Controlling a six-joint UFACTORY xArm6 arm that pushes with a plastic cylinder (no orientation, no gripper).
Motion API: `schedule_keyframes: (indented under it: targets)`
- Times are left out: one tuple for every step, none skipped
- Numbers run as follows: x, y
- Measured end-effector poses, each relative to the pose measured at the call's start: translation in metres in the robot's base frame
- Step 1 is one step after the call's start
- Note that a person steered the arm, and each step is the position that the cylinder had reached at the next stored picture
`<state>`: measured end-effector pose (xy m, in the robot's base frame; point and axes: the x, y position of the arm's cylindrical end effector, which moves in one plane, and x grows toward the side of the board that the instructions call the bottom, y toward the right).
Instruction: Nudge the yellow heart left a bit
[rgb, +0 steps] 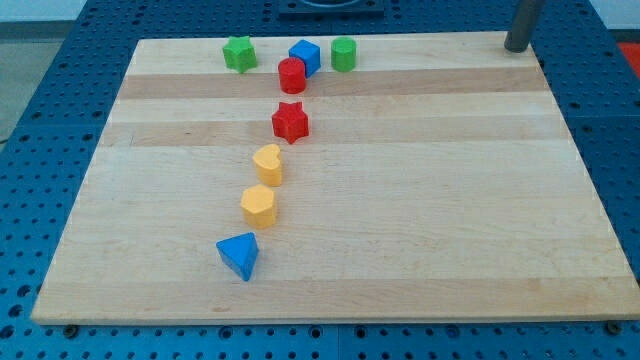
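- The green star (239, 53) is sitting at the bench's (420, 240) top left.
- The yellow heart (268, 163) is lying mid-bench, between the red star (290, 121) and the yellow hexagon (259, 205).
- My tip (516, 46) is seemingly resting at the top right corner, well apart from every block.
- No jaws are showing.

Red star (290, 121), blue triangle (239, 255), yellow hexagon (258, 205)

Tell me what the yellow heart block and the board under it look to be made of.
Yellow heart block: likely moulded plastic, judging by its uniform saturated colour and soft sheen. Pale wooden board: wood, apparently glued planks with a smooth finish, judging by the lengthwise grain and alternating light and darker strips.
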<state>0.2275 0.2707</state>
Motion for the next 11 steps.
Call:
schedule_keyframes:
  targets:
    - [-0.035, -0.010]
    - [-0.036, -0.028]
    - [-0.036, -0.059]
    - [-0.036, -0.108]
    - [-0.035, -0.142]
    - [-0.031, -0.154]
    - [-0.012, -0.159]
    - [-0.007, -0.160]
    - [-0.008, -0.160]
    - [-0.009, -0.161]
    - [-0.007, -0.170]
